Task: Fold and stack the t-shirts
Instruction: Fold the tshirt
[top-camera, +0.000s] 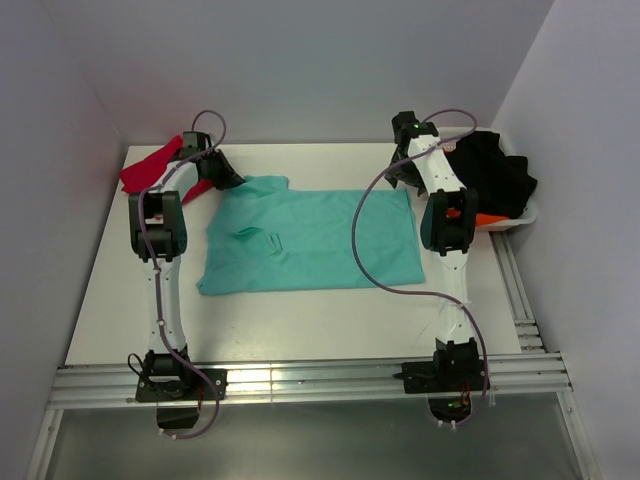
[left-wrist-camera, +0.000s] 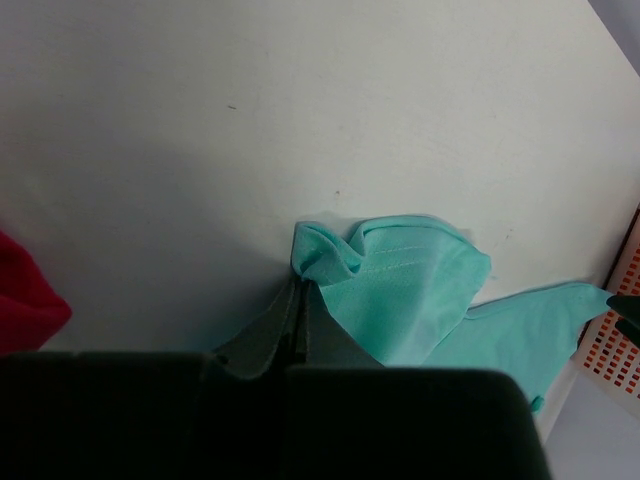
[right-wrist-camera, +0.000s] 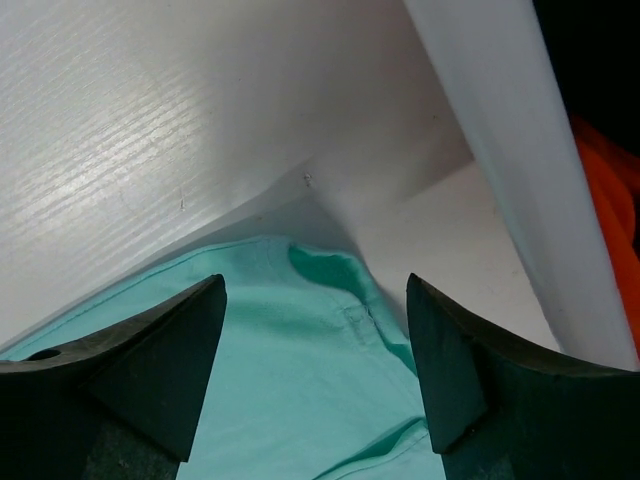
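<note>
**A missed corner would skew the fold**

The teal shirt (top-camera: 310, 240) lies spread in the middle of the table (top-camera: 120, 320). The left claw (left-wrist-camera: 298, 295) is pinched shut on its far left corner. The right claw (right-wrist-camera: 315, 290) stands wide open astride the far right corner, gripping nothing. If it closes too shallow, the cloth may slip out.

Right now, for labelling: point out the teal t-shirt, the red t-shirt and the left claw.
teal t-shirt (top-camera: 310, 240): top view, middle of its body.
red t-shirt (top-camera: 146, 170): top view, bunched cloth, far left.
left claw (left-wrist-camera: 300, 290): left wrist view, between its fingertips.

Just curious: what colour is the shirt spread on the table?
The shirt is plain teal-green, clearest in the top view.
</note>
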